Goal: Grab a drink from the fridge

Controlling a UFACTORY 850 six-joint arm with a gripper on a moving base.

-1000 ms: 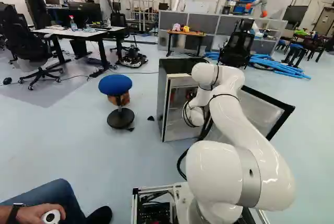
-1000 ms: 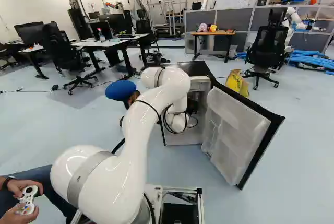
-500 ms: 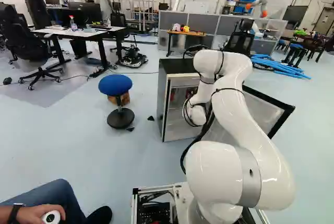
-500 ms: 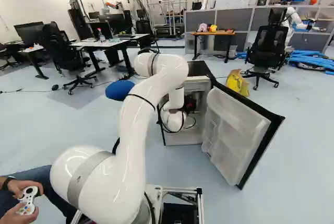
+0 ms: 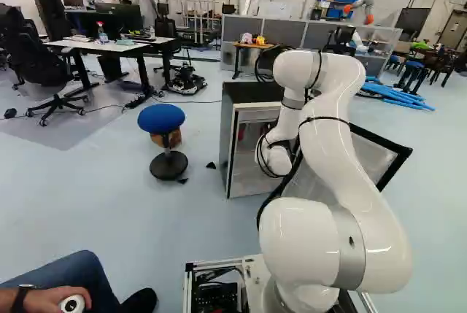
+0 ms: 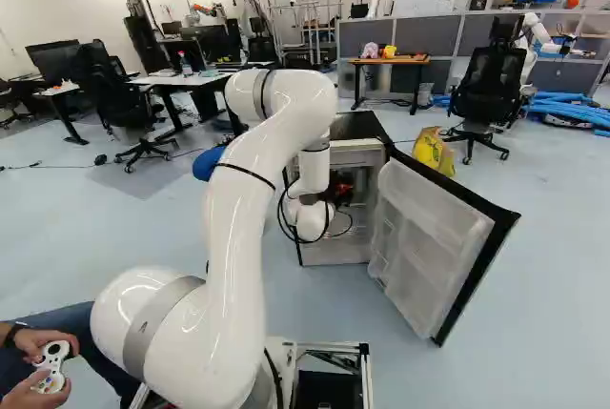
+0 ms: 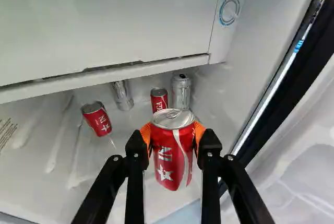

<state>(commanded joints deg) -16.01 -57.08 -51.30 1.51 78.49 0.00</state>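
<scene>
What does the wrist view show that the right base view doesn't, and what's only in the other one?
Only the wrist view clearly shows the gripper holding a red can, with two silver cans and a dial.
Only the right base view shows the blue stool, yellow bag and game controller.
Both show the fridge and its open door.

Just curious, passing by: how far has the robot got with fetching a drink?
The fridge door stands open, so that part looks done. In hand: the gripper has a red can squeezed between its orange pads. Probably left: bringing it out, as the arm reaches into the fridge.
</scene>
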